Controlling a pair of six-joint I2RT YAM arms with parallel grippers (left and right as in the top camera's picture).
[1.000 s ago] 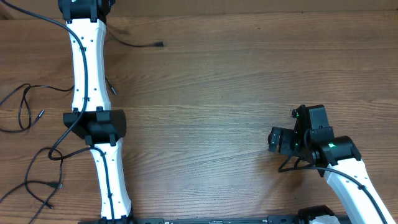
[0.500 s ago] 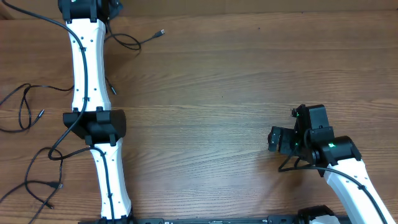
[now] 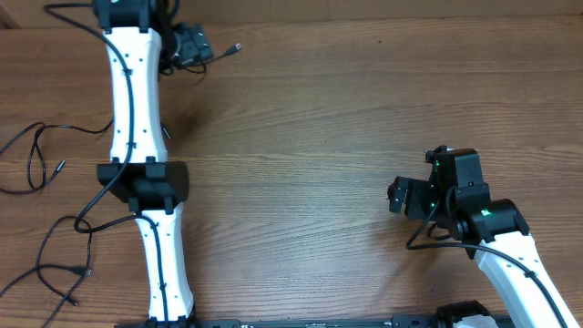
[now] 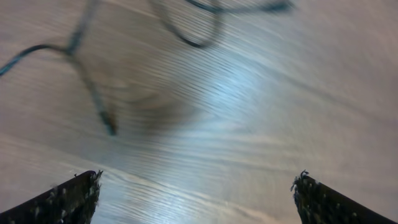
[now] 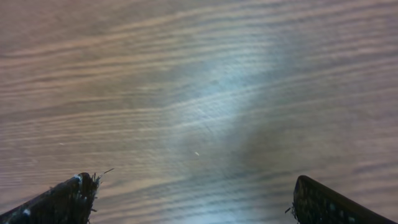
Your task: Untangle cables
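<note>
Thin black cables lie over the left part of the wooden table. One cable (image 3: pixel 36 150) loops at the left edge, and another (image 3: pixel 56 268) trails at the lower left with small plugs. A third cable ends in a silver-tipped plug (image 3: pixel 235 46) at the top, just right of my left gripper (image 3: pixel 199 46). The left wrist view shows that gripper (image 4: pixel 196 194) open over bare wood, with a blurred cable (image 4: pixel 93 93) lying ahead of it. My right gripper (image 3: pixel 393 196) is far from all cables. It (image 5: pixel 196 200) is open with only wood between its fingers.
The white left arm (image 3: pixel 132 109) reaches from the front edge to the back of the table and covers part of the cables. The right arm (image 3: pixel 496 237) sits at the lower right. The table's back edge (image 3: pixel 364 20) runs close behind the left gripper.
The left gripper has swung right into the overhead view, and the silver-tipped plug has shifted up towards the back edge. The right gripper has edged slightly back and left.
</note>
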